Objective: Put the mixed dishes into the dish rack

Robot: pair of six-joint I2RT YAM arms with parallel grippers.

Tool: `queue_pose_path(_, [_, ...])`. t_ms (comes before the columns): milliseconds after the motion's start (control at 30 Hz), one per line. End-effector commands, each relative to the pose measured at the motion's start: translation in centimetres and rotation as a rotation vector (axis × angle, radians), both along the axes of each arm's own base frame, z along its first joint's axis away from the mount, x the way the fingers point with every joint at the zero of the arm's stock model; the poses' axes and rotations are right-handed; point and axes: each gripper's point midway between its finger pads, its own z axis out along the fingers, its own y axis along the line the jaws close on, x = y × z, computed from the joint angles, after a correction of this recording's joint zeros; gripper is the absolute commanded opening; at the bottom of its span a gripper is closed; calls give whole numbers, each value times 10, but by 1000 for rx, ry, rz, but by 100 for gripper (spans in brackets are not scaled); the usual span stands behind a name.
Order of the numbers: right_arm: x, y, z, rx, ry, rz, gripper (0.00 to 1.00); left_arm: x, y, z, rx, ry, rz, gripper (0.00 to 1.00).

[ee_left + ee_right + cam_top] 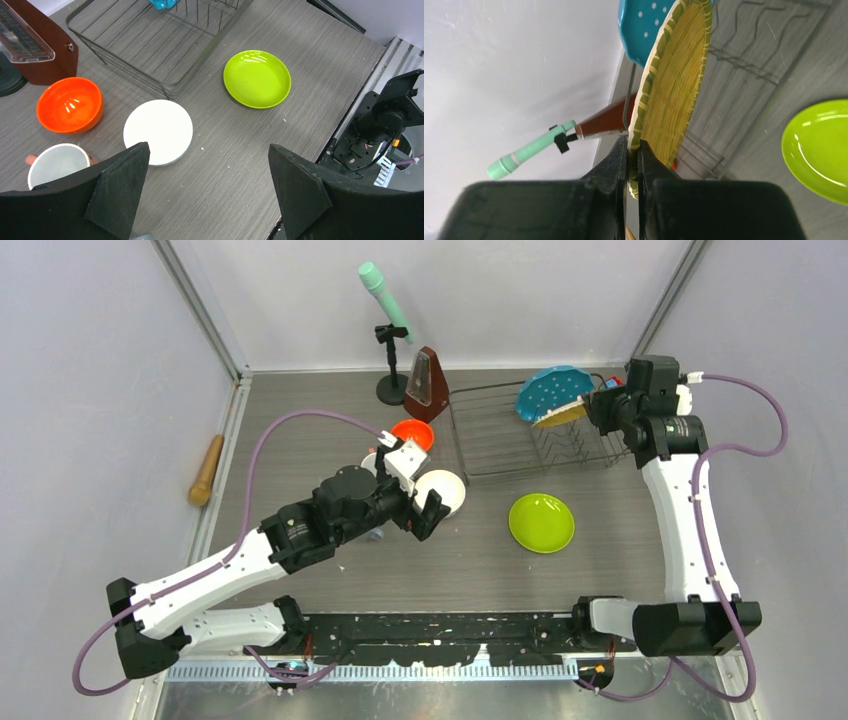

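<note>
A woven plate (674,85) is being clamped by the right claw (632,148), perhaps touching the teal plate (644,25) beyond; the left claw (207,150) is being held apart.

Teal plate (550,390) leaning in rack (500,435), lime plate (541,523), white bowl (158,131), orange bowl (69,104) outside.

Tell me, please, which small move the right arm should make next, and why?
Probably it should lower the woven plate straight down into the dish rack. The right gripper is shut on the plate's rim and holds it on edge beside the teal plate, which leans in the rack. Whether the woven plate is seated yet cannot be told.
</note>
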Motion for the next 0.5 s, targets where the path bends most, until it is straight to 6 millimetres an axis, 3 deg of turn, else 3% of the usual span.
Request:
queue_pose_path(0, [44,-19,31,-15,-183,-56,0,0,6,2,-18,-5,18,92])
queue_pose_path(467, [112,-28,0,40,-184,-92,0,6,6,-10,28,0,39,92])
